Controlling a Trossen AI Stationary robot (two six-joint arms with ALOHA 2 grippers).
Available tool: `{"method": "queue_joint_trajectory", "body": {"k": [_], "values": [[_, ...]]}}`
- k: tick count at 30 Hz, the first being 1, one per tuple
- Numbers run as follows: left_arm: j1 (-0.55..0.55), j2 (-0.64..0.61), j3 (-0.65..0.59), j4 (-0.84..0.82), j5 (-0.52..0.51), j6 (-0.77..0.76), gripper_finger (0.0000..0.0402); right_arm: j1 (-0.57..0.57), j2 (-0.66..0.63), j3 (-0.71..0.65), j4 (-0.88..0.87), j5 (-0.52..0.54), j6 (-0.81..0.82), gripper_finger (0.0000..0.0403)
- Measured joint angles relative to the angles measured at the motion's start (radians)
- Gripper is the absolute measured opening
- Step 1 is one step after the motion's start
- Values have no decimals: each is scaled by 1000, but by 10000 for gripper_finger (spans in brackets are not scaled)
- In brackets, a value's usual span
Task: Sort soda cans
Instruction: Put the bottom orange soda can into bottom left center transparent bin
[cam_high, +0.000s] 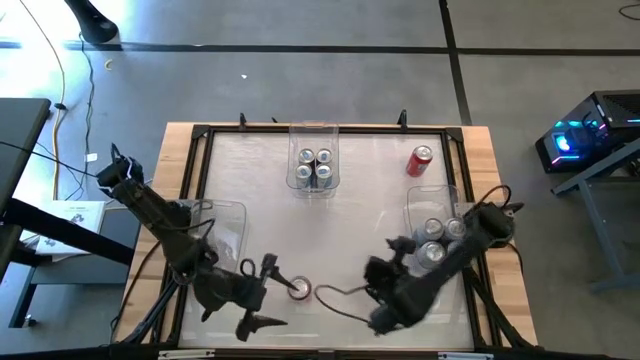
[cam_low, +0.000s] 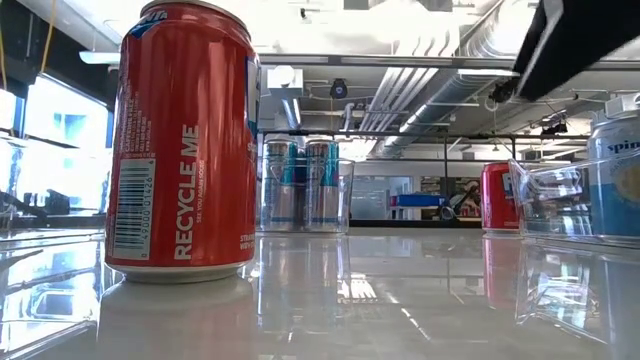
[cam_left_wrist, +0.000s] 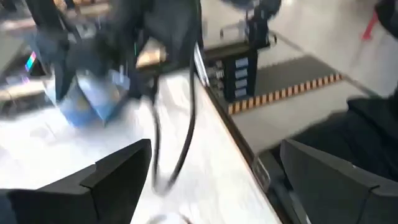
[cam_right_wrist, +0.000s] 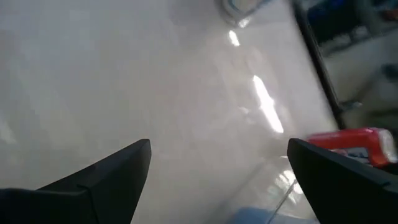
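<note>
A red soda can (cam_high: 300, 290) stands upright near the table's near edge and fills the left of the low view (cam_low: 180, 150). My left gripper (cam_high: 272, 295) is open just left of it, touching nothing; its wrist view shows nothing between the fingers (cam_left_wrist: 214, 180). My right gripper (cam_high: 388, 258) is open above bare table, right of that can (cam_right_wrist: 217, 180). Another red can (cam_high: 420, 160) stands far right (cam_right_wrist: 351, 142). Several silver-blue cans (cam_high: 313, 168) stand in the far bin (cam_low: 300, 185). Silver cans (cam_high: 440, 235) sit in the right bin.
A clear bin (cam_high: 215, 225) sits at the table's left with my left arm reaching over it. The far bin (cam_high: 313, 130) and the right bin (cam_high: 430, 200) are clear plastic. A black cable (cam_high: 330, 292) hangs in a loop from my right arm beside the near red can. A raised frame (cam_high: 200, 135) edges the table.
</note>
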Motion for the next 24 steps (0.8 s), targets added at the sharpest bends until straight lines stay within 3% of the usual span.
{"method": "queue_joint_trajectory", "body": {"k": [5,12,17,24], "values": [[2,31,0,-127,6,-84,351,123,-164,-131,49,133,186,373],[39,143,0,-145,16,-113,351,245,-277,-311,176,341,409,373],[131,201,0,-175,79,-259,351,254,-277,-352,292,357,396,373],[165,255,0,-179,114,-283,351,251,-275,-362,425,363,276,373]]}}
